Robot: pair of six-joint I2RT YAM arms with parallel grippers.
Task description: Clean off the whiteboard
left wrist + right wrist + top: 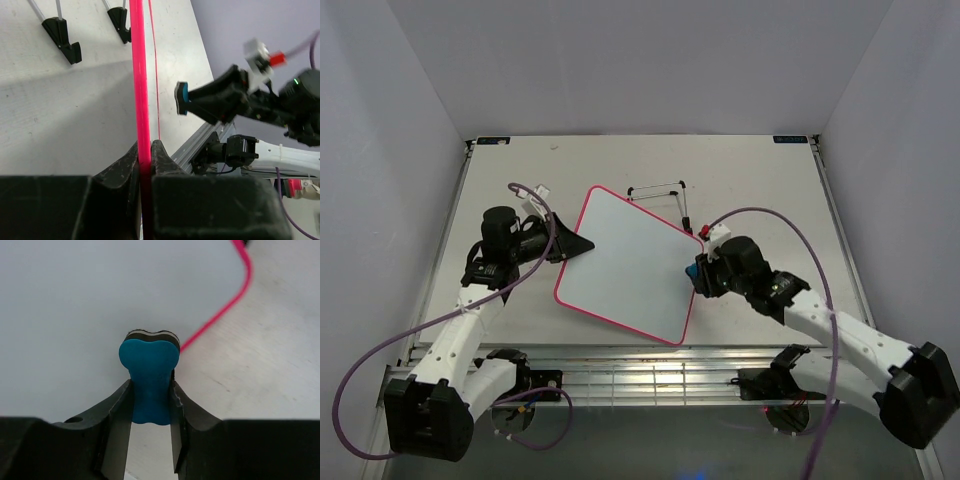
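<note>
The whiteboard [630, 265], white with a pink-red frame and no writing showing, lies tilted at the table's middle. My left gripper [578, 244] is shut on its left edge; in the left wrist view the pink frame [141, 100] runs straight between the pinching jaws of the left gripper [145, 150]. My right gripper [698, 276] sits at the board's right edge, shut on the waist of a blue bone-shaped eraser [149, 371]. That eraser [181, 98] also shows in the left wrist view, held just above the board near its corner [240, 275].
A thin silver wire stand [660, 192] lies on the table just behind the board; its black feet [62, 39] show in the left wrist view. Grey walls enclose the table on three sides. A metal rail [640, 370] runs along the near edge.
</note>
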